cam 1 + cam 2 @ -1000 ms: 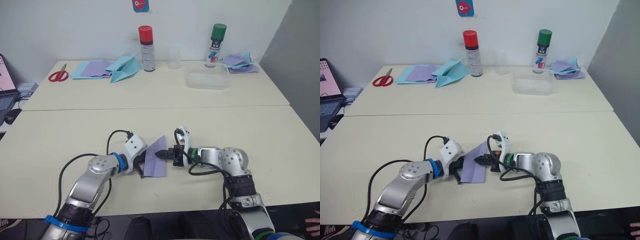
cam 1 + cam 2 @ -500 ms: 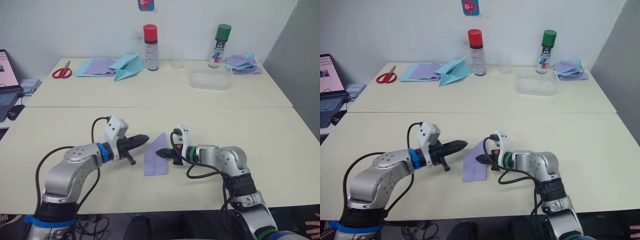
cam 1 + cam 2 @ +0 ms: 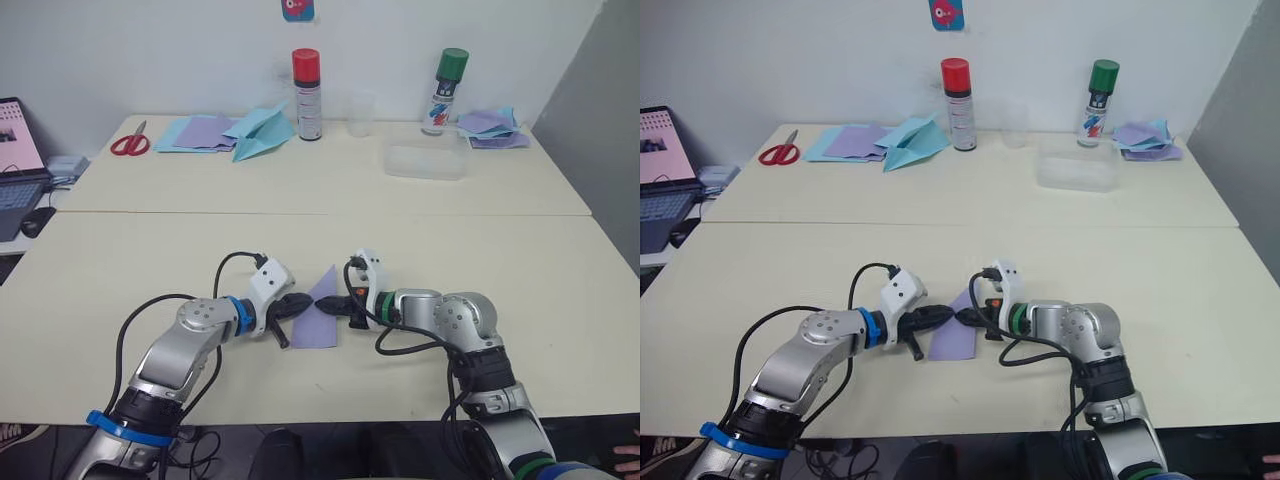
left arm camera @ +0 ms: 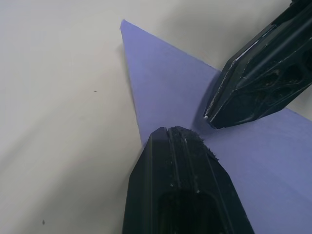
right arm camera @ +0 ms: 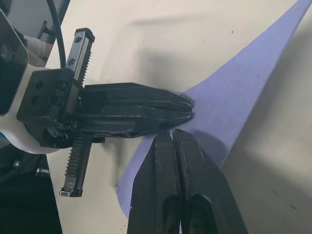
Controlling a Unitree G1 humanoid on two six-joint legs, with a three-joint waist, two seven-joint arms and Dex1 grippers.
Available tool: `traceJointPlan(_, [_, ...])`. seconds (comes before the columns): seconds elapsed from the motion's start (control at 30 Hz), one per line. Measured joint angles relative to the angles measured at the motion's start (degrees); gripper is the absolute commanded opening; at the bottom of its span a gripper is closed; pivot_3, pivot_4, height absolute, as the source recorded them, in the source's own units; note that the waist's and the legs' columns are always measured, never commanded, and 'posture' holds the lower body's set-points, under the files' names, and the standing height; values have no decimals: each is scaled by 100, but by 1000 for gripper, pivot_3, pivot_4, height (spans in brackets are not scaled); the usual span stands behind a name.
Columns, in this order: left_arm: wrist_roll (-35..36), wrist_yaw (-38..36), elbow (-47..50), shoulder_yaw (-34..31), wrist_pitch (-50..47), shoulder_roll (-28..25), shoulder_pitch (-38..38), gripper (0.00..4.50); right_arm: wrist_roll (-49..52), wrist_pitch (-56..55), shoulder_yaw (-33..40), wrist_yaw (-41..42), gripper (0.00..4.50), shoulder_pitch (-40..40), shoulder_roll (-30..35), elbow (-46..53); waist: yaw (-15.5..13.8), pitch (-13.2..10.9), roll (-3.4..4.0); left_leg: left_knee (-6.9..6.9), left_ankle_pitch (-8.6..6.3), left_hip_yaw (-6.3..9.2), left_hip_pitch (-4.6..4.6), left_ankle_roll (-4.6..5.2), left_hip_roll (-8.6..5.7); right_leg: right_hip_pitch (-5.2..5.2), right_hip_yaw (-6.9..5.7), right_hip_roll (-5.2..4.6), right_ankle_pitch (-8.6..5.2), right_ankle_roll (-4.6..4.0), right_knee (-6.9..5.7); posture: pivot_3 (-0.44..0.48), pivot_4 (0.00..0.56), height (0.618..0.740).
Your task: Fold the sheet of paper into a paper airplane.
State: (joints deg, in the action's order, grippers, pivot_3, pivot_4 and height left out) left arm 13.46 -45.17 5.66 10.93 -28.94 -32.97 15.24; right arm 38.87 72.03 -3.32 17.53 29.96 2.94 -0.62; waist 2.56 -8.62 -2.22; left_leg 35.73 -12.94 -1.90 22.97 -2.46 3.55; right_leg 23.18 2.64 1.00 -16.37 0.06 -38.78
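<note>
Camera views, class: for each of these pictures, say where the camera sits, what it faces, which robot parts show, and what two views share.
Left eye view: on the head, facing forward and down at the table; both arms show.
Right eye view: the same scene from the other eye.
Left wrist view: on the left wrist, along the shut left end effector onto the sheet of paper.
Right wrist view: on the right wrist, along the shut right end effector.
Shared: both wrist views show both end effectors meeting on the paper.

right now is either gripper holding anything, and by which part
Neither plainly grips anything. Both the left gripper and the right gripper are shut, tips meeting on the sheet of paper near its raised pointed corner, pressing rather than pinching it as far as shown.
</note>
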Motion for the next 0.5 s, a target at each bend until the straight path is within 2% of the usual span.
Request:
traceJointPlan(0.2, [-145, -157, -222, 133, 326, 50, 132, 0, 102, 398, 411, -190, 33, 43, -56, 70, -83, -7, 11, 1, 0, 0, 4, 0, -3, 0, -2, -2, 0, 0, 3, 0, 150, 740])
traceJointPlan(0.4, [-271, -237, -330, 192, 550, 51, 131, 0, 447, 1334, 1453, -413, 33, 294, -4, 550, -85, -19, 31, -2, 0, 2, 11, 0, -3, 3, -6, -2, 0, 1, 10, 0, 150, 740])
traceJointPlan(0.5, [-307, -280, -333, 193, 576, 66, 126, 0, 587, 1677, 1682, -395, 33, 409, 30, 824, -86, -20, 37, -4, 0, 7, 11, 0, -2, 2, -12, -1, -1, 1, 10, 0, 150, 740])
